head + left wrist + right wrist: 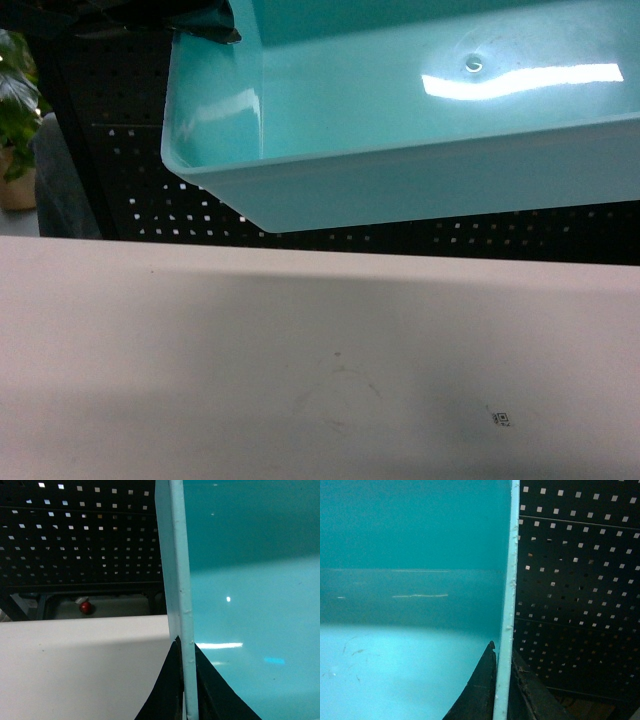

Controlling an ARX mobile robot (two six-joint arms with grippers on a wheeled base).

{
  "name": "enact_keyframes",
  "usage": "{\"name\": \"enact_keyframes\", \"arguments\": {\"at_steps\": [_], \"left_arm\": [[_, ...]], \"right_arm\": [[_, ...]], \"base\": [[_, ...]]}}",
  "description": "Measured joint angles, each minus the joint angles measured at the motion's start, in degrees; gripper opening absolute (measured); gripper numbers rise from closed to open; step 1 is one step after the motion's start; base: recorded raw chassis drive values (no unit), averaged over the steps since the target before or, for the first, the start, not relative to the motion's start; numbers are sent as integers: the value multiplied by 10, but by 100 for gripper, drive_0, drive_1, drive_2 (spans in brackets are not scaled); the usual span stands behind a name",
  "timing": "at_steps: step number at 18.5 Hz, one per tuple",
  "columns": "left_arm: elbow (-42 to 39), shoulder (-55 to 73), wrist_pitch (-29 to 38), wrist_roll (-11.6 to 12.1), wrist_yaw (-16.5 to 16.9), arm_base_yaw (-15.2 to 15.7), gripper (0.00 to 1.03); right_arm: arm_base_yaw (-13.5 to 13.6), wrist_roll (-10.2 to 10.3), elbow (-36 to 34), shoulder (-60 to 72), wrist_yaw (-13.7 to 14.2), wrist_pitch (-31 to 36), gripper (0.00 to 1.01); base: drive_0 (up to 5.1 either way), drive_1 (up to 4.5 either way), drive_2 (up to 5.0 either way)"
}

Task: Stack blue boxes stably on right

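Observation:
A light turquoise blue box (pixel 400 110) hangs in the air, tilted, filling the top of the head view above the white table (pixel 300 360). My left gripper (pixel 186 680) is shut on the box's left wall (pixel 175 570), one black finger on each side of the rim. On the opposite side my right gripper (pixel 502 685) is shut on the right wall (pixel 509 580) of the blue box in the same way. The box's inside (pixel 395 665) is empty. In the head view only a dark bit of the left gripper (pixel 205 25) shows at the box's corner.
A black perforated panel (pixel 130 180) stands behind the table. A potted plant (pixel 15 110) is at the far left. A red knob (pixel 86 607) shows under the panel. A small square marker (pixel 502 419) lies on the table.

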Motion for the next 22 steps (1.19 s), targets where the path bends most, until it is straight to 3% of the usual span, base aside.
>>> {"name": "enact_keyframes", "arguments": {"at_steps": [5, 22], "left_arm": [[-52, -2, 50, 16, -6, -2, 2], [-52, -8, 51, 23, -8, -2, 2]], "right_arm": [[0, -4, -29, -1, 2, 11, 7], [0, 0, -29, -2, 2, 14, 7]], "base": [[0, 0, 0], [-125, -125, -125]]}}
